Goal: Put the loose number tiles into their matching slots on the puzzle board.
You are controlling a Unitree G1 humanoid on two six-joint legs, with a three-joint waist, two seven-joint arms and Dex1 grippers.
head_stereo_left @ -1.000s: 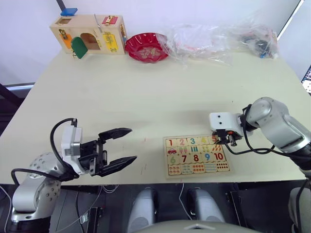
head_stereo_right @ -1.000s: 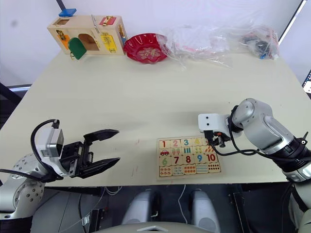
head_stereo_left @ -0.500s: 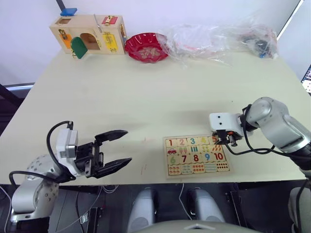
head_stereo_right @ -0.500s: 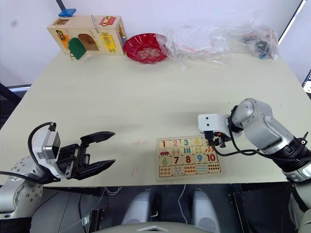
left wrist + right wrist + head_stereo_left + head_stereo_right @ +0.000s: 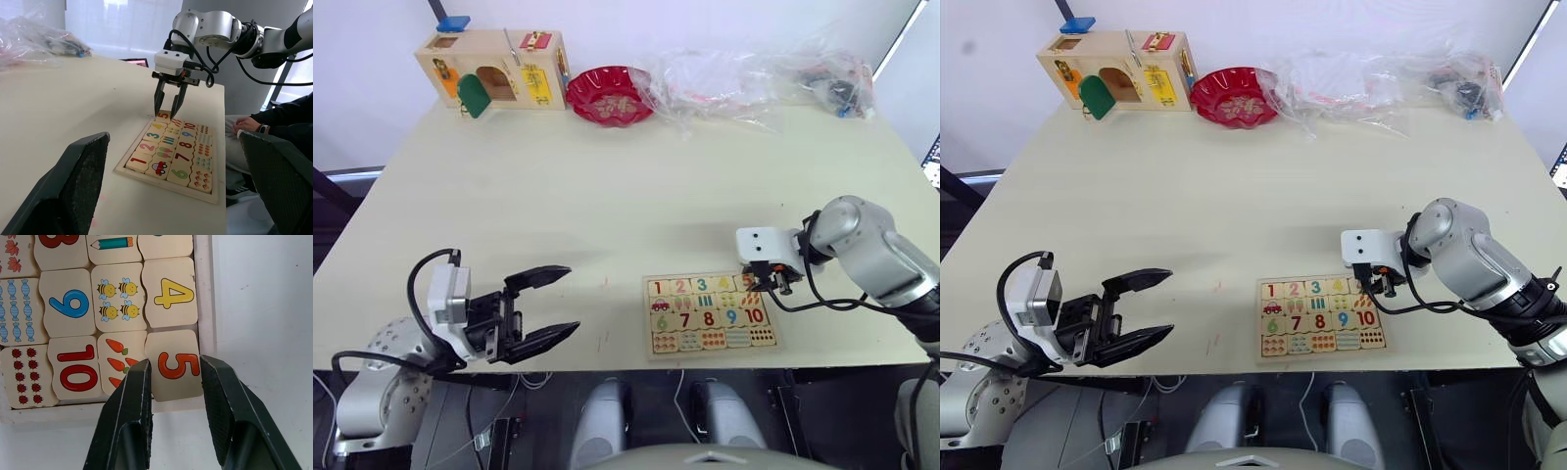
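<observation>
In the lower left of the left eye view, the left gripper [image 5: 546, 305] hangs at the near edge of the smooth cream table [image 5: 607, 186], its two black tapered fingers spread wide with nothing between them. In the upper left stands a pale wooden box [image 5: 493, 66] with coloured doors and latches, and just to its right a glossy red scalloped bowl [image 5: 609, 94]. Crinkled clear plastic bags [image 5: 744, 78] stretch across the upper middle and right.

Low and right of centre lies the puzzle board [image 5: 710, 314], a flat light-wood framed tray with four rows of rounded pale pieces printed with bright digits and counting pictures. Tiles 1 to 4 sit in the top row. The 5 tile [image 5: 174, 364], a pale square with a red-orange digit, lies at the row's right end, in the board's corner slot, slightly askew. The right gripper [image 5: 174, 377] points down over it, its textured black fingers [image 5: 135, 396] parted narrowly, straddling the tile on either side; whether they actually touch it I cannot tell.
</observation>
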